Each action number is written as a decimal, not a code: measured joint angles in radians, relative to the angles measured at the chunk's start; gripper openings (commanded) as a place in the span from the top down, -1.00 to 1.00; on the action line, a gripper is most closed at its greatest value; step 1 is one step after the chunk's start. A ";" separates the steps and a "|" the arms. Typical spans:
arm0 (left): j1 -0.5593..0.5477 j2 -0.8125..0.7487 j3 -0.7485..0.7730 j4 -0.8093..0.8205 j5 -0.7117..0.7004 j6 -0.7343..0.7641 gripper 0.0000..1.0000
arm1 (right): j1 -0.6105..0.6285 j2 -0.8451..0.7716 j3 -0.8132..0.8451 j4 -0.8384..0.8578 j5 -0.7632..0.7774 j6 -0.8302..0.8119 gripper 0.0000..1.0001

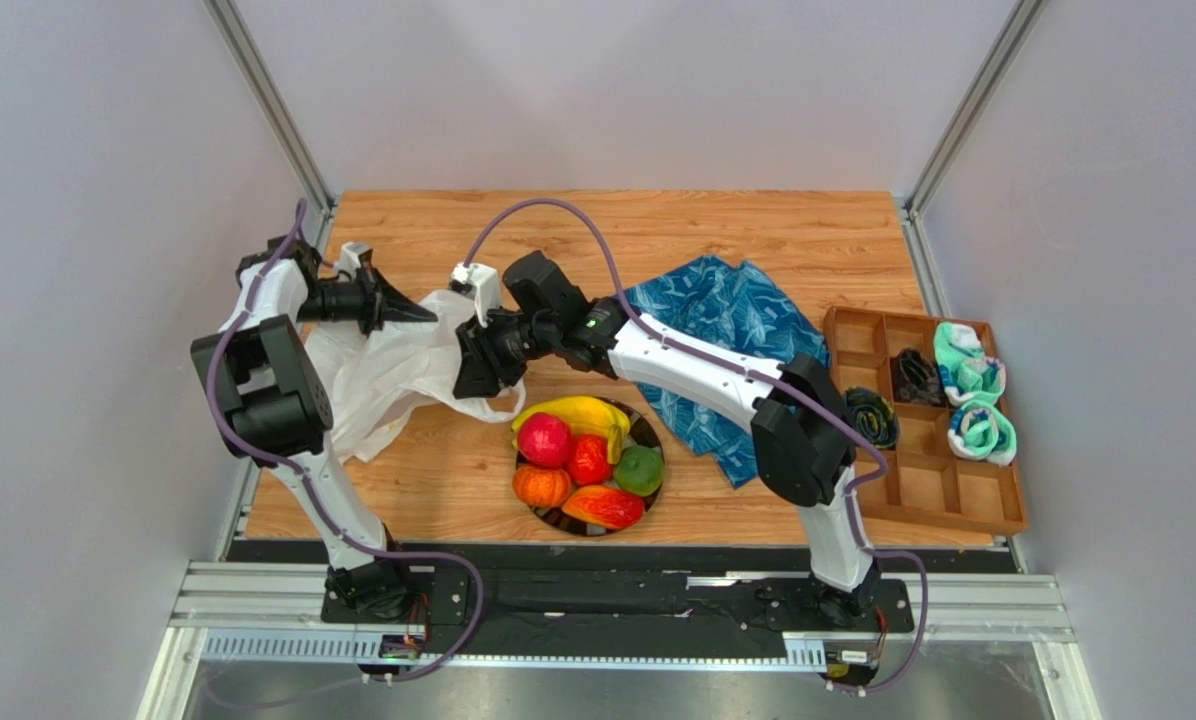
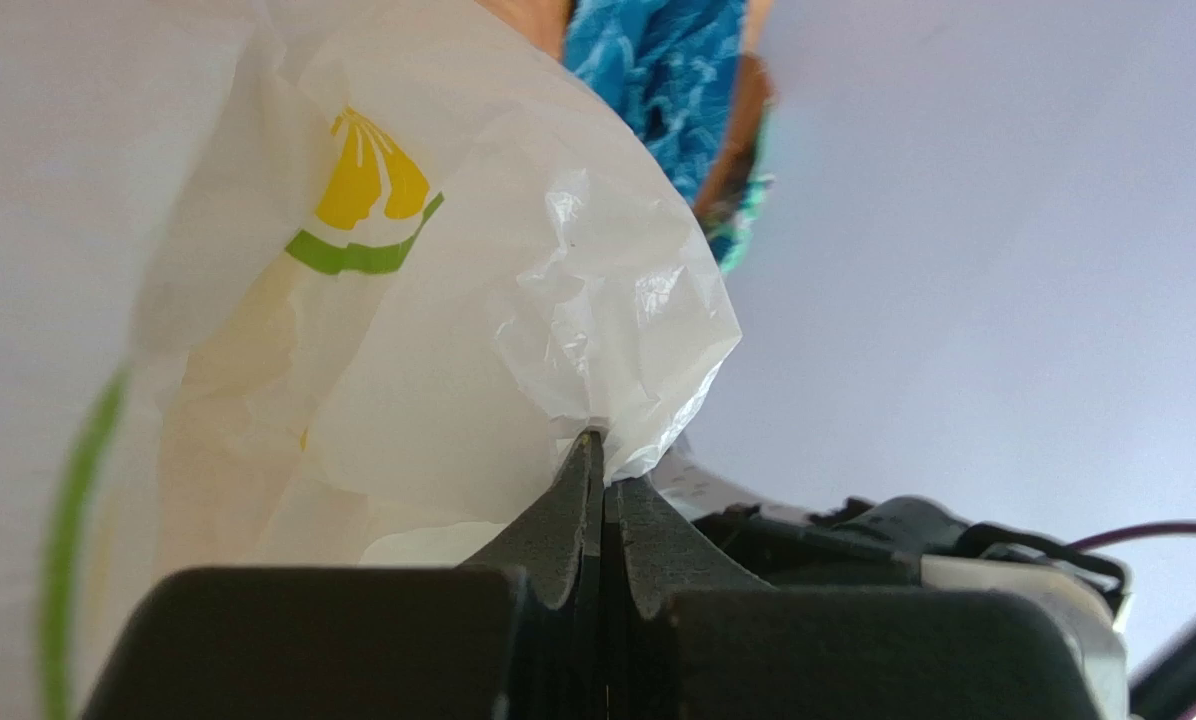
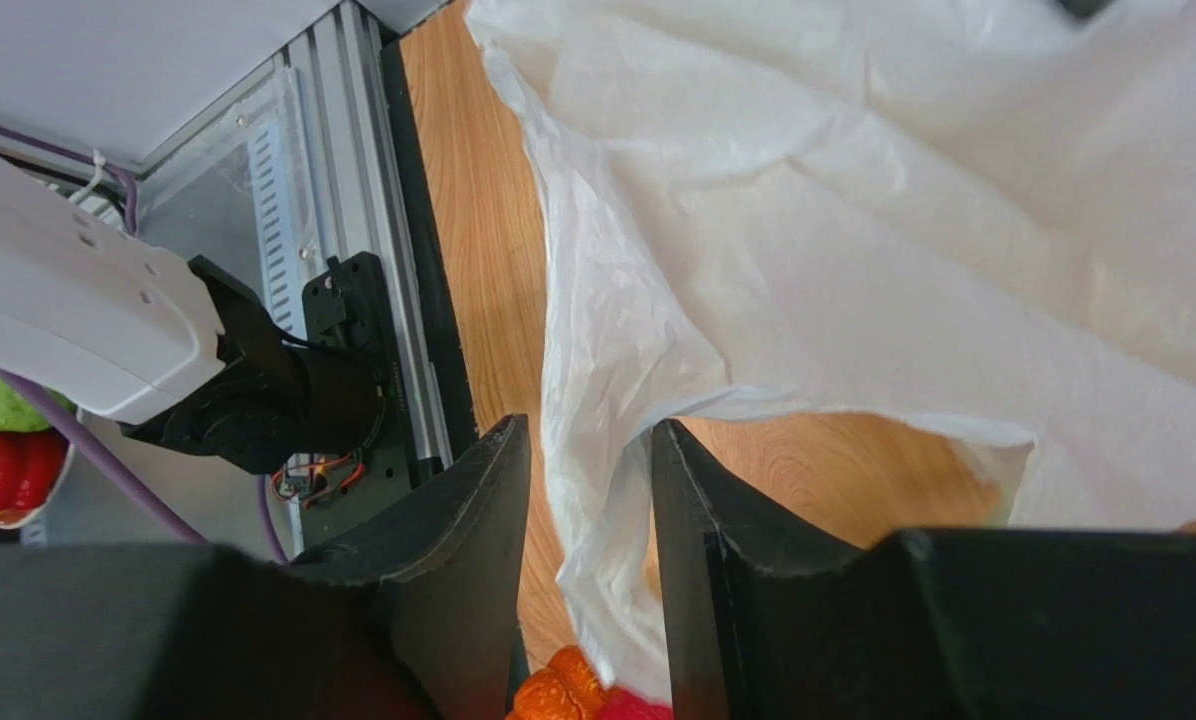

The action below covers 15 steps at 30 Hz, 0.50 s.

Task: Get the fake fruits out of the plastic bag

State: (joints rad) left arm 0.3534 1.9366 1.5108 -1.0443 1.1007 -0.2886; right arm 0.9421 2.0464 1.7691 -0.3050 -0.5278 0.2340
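Already the fake fruits (image 1: 582,458) seem to be out: a banana bunch, two red pieces, an orange one, a green one and a mango shape sit heaped on the black-rimmed plate (image 1: 556,521) at the near middle of the tabletop (image 1: 454,480). Whether anything is left inside the plastic bag (image 1: 386,375) cannot be told from these views.

The bag lies just left of the plate. It hangs as a slack white sheet, its long axis running from the far left down toward the near left edge. The left fingers (image 2: 574,495) are pressed tight together on a crumpled fold at its far, upper end and hold it lifted. The right fingers (image 3: 477,525) stand at the bag's right-hand edge, between bag and plate, set narrowly apart. A strip of film hangs down through the gap and does not look pinched.

Both arms are on the bag, the right one nearer the fruit. My guess is that any next move depends on that loose right edge.

Right of the plate lies a blue patterned cloth (image 1: 724,323), then a wooden tray (image 1: 935,480), both well away from the bag.
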 measured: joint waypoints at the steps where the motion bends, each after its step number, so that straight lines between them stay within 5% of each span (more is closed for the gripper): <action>1: 0.000 -0.006 -0.032 0.034 0.021 -0.037 1.00 | 0.003 -0.010 0.006 -0.011 -0.005 -0.031 0.18; 7: -0.004 -0.048 -0.309 0.307 0.182 -0.349 1.00 | 0.034 -0.062 0.052 -0.051 0.025 -0.157 -0.01; 15: -0.006 -0.072 -0.243 0.344 0.192 -0.404 1.00 | 0.097 -0.139 0.055 -0.082 0.084 -0.331 -0.07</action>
State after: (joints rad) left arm 0.3470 1.8645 1.2678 -0.7006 1.2930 -0.6930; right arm 1.0389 1.9072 1.8236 -0.3870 -0.4438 -0.0971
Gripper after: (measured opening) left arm 0.007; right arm 0.507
